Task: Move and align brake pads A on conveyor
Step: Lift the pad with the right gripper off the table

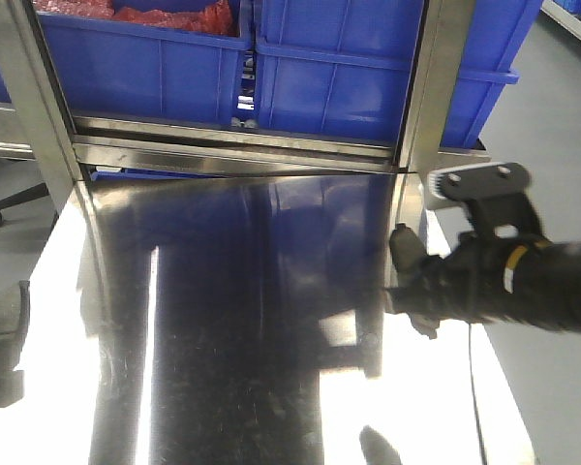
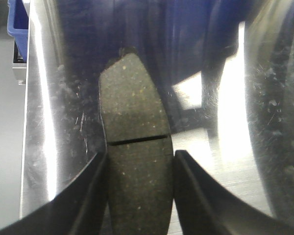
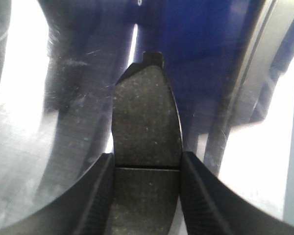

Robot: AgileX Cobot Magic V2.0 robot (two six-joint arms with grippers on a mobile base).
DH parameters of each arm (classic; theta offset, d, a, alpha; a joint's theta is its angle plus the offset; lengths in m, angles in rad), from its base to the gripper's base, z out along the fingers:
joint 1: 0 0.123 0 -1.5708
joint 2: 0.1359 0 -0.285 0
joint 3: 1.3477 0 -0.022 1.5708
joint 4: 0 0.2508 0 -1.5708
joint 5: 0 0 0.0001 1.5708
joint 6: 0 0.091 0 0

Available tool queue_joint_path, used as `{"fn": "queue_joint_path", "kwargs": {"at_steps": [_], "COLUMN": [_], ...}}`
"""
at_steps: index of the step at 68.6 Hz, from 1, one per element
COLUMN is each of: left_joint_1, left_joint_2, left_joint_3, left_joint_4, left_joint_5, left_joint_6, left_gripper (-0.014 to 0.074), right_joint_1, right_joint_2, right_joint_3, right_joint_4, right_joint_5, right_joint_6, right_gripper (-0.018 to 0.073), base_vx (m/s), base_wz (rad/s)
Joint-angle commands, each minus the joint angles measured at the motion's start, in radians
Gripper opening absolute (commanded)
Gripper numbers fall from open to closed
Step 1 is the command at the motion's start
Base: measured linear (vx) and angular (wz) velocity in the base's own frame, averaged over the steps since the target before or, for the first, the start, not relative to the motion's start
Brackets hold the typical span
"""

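The left gripper (image 2: 139,155) is clamping a brake pad (image 2: 134,107) by its long edges, with one finger pressing on each side just below the groove across the middle. The right gripper (image 3: 147,155) is doing the same with a second pad (image 3: 147,112), its fingers bearing on the edges right at the groove. Both pads are sticking forward out of the jaws over the shiny conveyor — they are hanging well clear of it. The conveyor is right below them, so both pads are probably facing a lowering onto it.

The trouble is likely sitting in the grip itself. Each pad is being pinched across its narrow width, with a long part reaching out past the fingertips, so a quick swing or a nudge against the conveyor could be turning it in the jaws — and a twisted pad is going down crooked rather than lined up. A dropped pad could be sliding far on that slick surface. With both arms loaded and working side by side, they are also risking a knock against each other, or against the blue bins (image 1: 145,68) and the metal frame behind the conveyor.
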State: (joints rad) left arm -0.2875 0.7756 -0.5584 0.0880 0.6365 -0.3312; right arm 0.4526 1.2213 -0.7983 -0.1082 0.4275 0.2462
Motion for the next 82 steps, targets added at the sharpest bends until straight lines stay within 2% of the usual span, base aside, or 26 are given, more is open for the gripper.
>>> {"fn": "queue_joint_path", "kwargs": {"at_steps": [1,16,32,46,82], "left_joint_1": [-0.002,-0.002,-0.002,-0.002,-0.002], "left_joint_2": [-0.008,-0.008,-0.008,-0.008,-0.008], "left_joint_3": [-0.031,-0.031,-0.031,-0.031,-0.031], "left_joint_4": [0.0,0.0,0.0,0.0,0.0], "left_joint_5": [-0.074,-0.074,-0.074,-0.074,-0.074], "left_joint_6": [-0.001,-0.001,-0.001,-0.001,-0.001], "left_gripper": [0.0076,0.0076,0.0076,0.0076,0.0076], "right_joint_1": [-0.003,-0.005,-0.005,-0.005,-0.005], "right_joint_2": [-0.137,-0.335,-0.523,-0.658,-0.709], "right_joint_3": [0.039,0.143,0.264,0.33,0.334], "right_joint_4": [-0.013,-0.026,-0.104,-0.106,-0.106], "right_joint_5": [-0.1,-0.095,-0.131,-0.159,-0.151], "right_joint_6": [0.003,0.04,0.04,0.04,0.04], "right_gripper": [0.0025,0.0025,0.0025,0.0025,0.0025], "base_vx": [0.0,0.0,0.0,0.0,0.0], "base_wz": [0.0,0.0,0.0,0.0,0.0]}}
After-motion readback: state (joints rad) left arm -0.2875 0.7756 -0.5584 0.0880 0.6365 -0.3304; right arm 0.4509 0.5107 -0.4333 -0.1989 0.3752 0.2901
